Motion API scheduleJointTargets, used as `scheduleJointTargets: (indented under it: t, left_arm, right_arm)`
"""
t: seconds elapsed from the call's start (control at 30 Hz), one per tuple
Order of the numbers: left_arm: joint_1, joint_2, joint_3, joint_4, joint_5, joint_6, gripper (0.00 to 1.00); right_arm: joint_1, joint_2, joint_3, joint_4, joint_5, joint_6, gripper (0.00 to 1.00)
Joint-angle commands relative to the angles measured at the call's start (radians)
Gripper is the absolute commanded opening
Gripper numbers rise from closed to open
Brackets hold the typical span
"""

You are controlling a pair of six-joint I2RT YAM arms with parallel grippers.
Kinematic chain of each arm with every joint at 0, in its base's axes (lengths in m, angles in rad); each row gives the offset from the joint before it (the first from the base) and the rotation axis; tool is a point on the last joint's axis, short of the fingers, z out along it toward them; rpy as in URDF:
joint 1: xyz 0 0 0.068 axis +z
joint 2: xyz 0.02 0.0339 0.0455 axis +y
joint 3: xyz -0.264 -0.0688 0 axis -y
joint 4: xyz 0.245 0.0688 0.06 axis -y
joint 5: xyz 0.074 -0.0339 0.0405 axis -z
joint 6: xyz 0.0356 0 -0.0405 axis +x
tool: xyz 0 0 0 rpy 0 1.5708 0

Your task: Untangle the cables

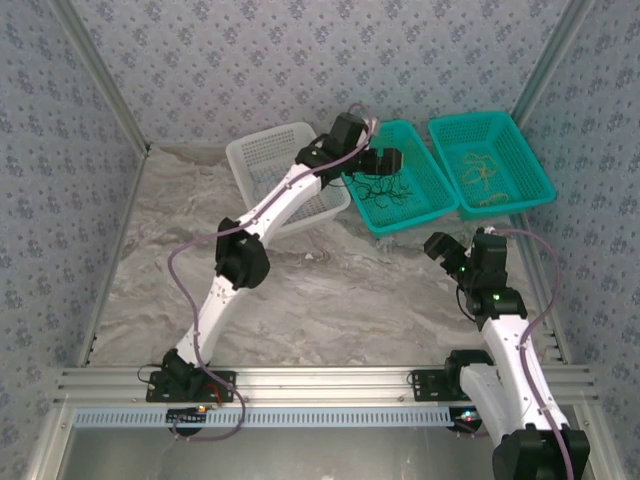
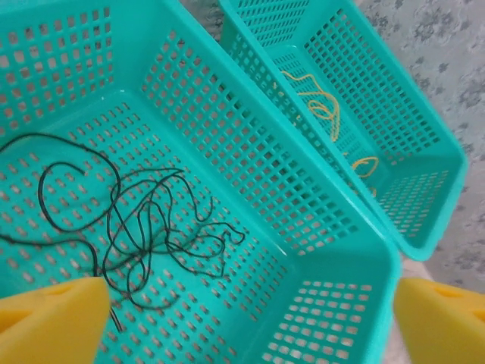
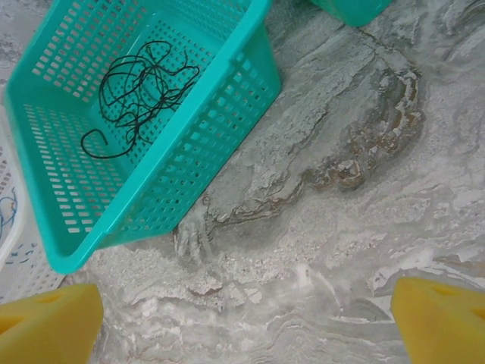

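The yellow pads of the left gripper were seen spread wide at the near corners of its wrist view, with nothing held between them. Just below and beyond them lay the black cables, looped over one another in a loose heap on the floor of the middle teal basket. From above, the left gripper was seen hanging over that basket, apart from the heap.

The right gripper was likewise held wide open and empty, above bare table near the right side, well apart from every basket.

Further right, the yellow cables were found in the right teal basket. To the left, a few blue strands were just made out through the wall of the white basket.

The colours appeared to be sorted already, so the step in hand was judged to be drawing away after letting go of the black cables. For the next move, the left gripper would need to be drawn back from the basket, empty. That strand would then need to be drawn out slowly, so that the other loops could slip free rather than be lifted with it.
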State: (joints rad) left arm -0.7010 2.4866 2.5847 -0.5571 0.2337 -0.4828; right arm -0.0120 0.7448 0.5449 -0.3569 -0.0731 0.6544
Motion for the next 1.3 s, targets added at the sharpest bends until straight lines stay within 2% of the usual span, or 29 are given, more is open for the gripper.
scheduleJointTargets:
  t: [0.0,0.2,0.43,0.53,0.7,0.8,0.97,1.17,1.27]
  left_arm:
    - [0.001,-0.199,-0.089,-0.022,0.021,0.059,0.99]
    - [0.004,-0.563,-0.639,0.273,-0.083,0.108,0.99]
    - [0.043,-0.922,-1.148,0.451,-0.330,0.180,0.99]
    - [0.091,-1.048,-1.322,0.492,-0.433,0.180,0.99]
    - [0.220,-1.221,-1.568,0.512,-0.548,0.132,0.99]
    - [0.317,-1.307,-1.691,0.526,-0.542,0.107,0.99]
    - [0.424,-1.402,-1.872,0.590,-0.603,0.175,0.99]
    - [0.466,-1.416,-2.043,0.725,-0.773,0.309,1.00]
    - [0.559,-1.416,-2.131,0.827,-0.738,0.294,1.00]
  right_arm:
    - [-0.014,0.029,0.018,0.038,0.073,-0.017,1.00]
    - [-0.035,0.101,0.041,0.088,0.078,-0.065,1.00]
    - [-0.053,0.189,0.061,0.153,0.104,-0.125,1.00]
    - [-0.060,0.229,0.070,0.193,0.121,-0.166,1.00]
    - [-0.067,0.304,0.098,0.221,0.180,-0.222,1.00]
    - [-0.070,0.343,0.099,0.255,0.236,-0.230,1.00]
    - [-0.071,0.413,0.075,0.340,0.259,-0.272,1.00]
    - [-0.073,0.456,-0.002,0.527,0.203,-0.320,1.00]
    - [-0.081,0.488,0.005,0.545,0.211,-0.352,1.00]
